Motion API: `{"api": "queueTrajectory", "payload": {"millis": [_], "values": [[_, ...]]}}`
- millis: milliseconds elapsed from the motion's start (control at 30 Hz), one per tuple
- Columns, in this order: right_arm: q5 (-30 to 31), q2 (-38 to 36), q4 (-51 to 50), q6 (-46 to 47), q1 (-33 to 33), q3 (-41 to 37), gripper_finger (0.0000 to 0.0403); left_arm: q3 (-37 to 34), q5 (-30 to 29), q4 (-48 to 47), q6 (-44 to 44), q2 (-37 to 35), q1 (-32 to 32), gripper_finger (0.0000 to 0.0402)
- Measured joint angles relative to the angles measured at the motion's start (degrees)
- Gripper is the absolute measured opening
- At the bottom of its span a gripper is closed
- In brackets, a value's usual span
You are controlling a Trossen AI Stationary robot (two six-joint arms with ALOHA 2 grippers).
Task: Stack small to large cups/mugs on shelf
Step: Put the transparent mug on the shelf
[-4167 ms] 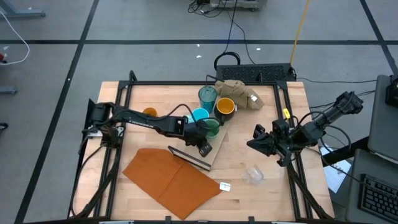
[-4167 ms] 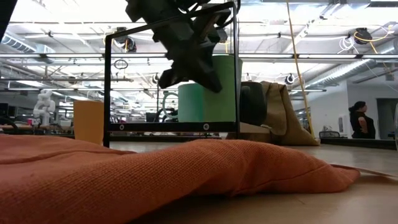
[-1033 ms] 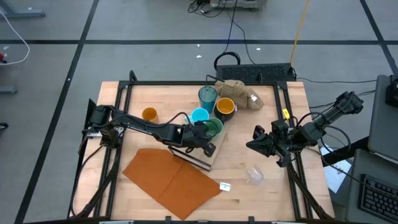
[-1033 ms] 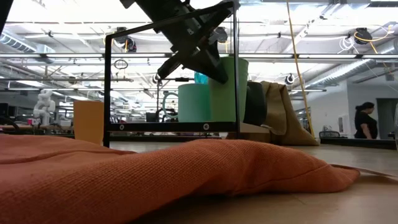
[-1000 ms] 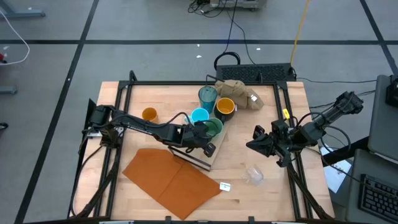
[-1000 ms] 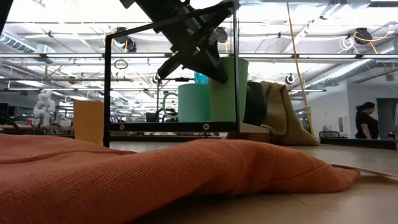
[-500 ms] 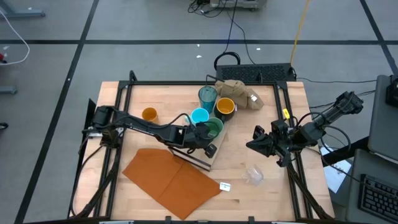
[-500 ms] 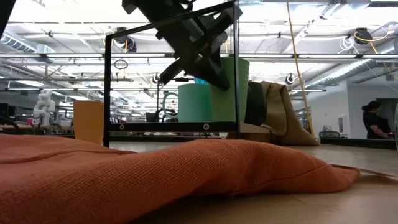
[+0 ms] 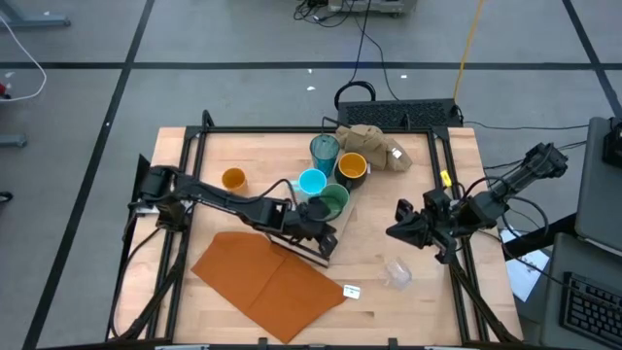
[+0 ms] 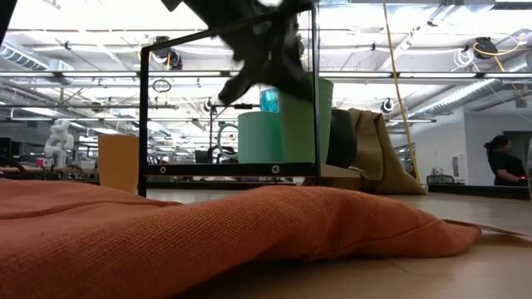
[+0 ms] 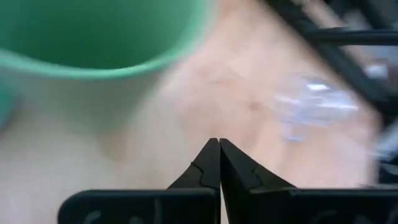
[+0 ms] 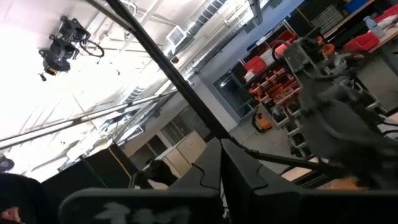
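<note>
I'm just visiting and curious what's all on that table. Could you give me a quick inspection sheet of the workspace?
Surface: wooden table inside a black frame.
Job's things: teal tumbler, yellow-lined mug, blue mug and green cup on the shelf; orange cup and clear glass on the table.
Clutter: orange sheet, tan cloth, small tag.
Grippers: left gripper shut, empty, beside the green cup; right gripper shut, waiting at the table's right.
Cables: black and yellow ones on the floor behind.
Surroundings: a person far off.
</note>
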Motion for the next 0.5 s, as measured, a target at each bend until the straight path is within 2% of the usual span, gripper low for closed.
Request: {"api": "queueTrajectory", "payload": {"millis": [100,233,333,500], "values": [[-0.5,-1.0,-1.8,-0.2,0.0,0.0,0.0,0.0,2.3,2.7,-0.2,-2.0,-1.3,0.0],[-0.9,-2.3,-4.2,-1.6,0.0,0.0,0.0,0.0,2.1,3.3,-1.0,-4.5,-2.4,0.0],[-1.0,-3.1,-6.5,-1.4,-0.1,0.0,0.0002,0.0,2.3,7.8,-0.3,-6.7,-2.1,0.0001],[-1.2,-3.6,-15.5,5.5,-1.3,0.0,0.0032,0.0,3.7,12.9,0.2,-9.5,-1.0,0.0024]]}}
